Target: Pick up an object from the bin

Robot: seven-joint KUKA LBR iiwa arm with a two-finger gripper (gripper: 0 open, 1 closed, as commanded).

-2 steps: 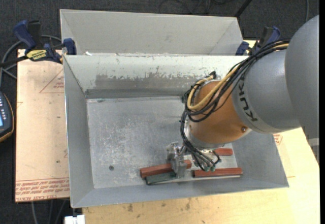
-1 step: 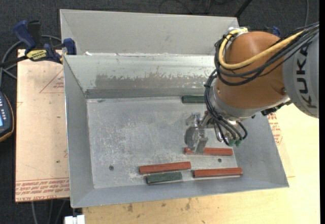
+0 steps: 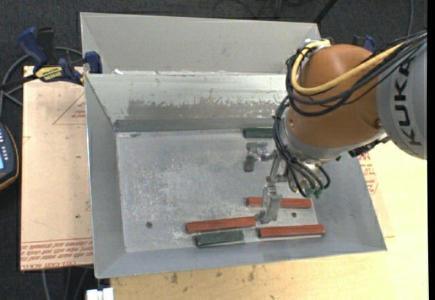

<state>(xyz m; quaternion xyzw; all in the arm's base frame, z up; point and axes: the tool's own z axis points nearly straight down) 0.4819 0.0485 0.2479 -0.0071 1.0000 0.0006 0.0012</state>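
Bin (image 3: 170, 169): grey metal, with a flat floor and sloping walls. Its things lie from the middle to the right, most of them toward the near edge.

Dark green bar (image 3: 219, 239): flat and slim, closest of all to the near edge, lying almost parallel to it.

Left red-brown bar (image 3: 221, 225): long and flat, just beyond the dark green bar and touching or almost touching it along its length. Its right end is close to the gripper's tip.

Right red-brown bar (image 3: 291, 230): about as long, near the near right corner, in line with the left one, with a small gap between their ends.

Gripper (image 3: 267, 217): reaches steeply down from the arm on the right. Its tip is low over the floor, at the gap between the two long bars.

Gripper state: it is spread, and no thing shows in its grasp.

Short red-brown bar (image 3: 293, 203): the thing nearest the gripper, just beyond the two long bars and parallel to them. The gripper crosses over its left part; whether they touch cannot be told.

Gripper's other finger (image 3: 253, 154): small, farther in, beside the arm's lower end.

Dark green piece (image 3: 258, 132): at the foot of the far wall, its right end hidden by the arm.

Orange cover (image 3: 333, 101): a rounded shell on the wrist above the bin's right side, with cables (image 3: 340, 84) looped over it.
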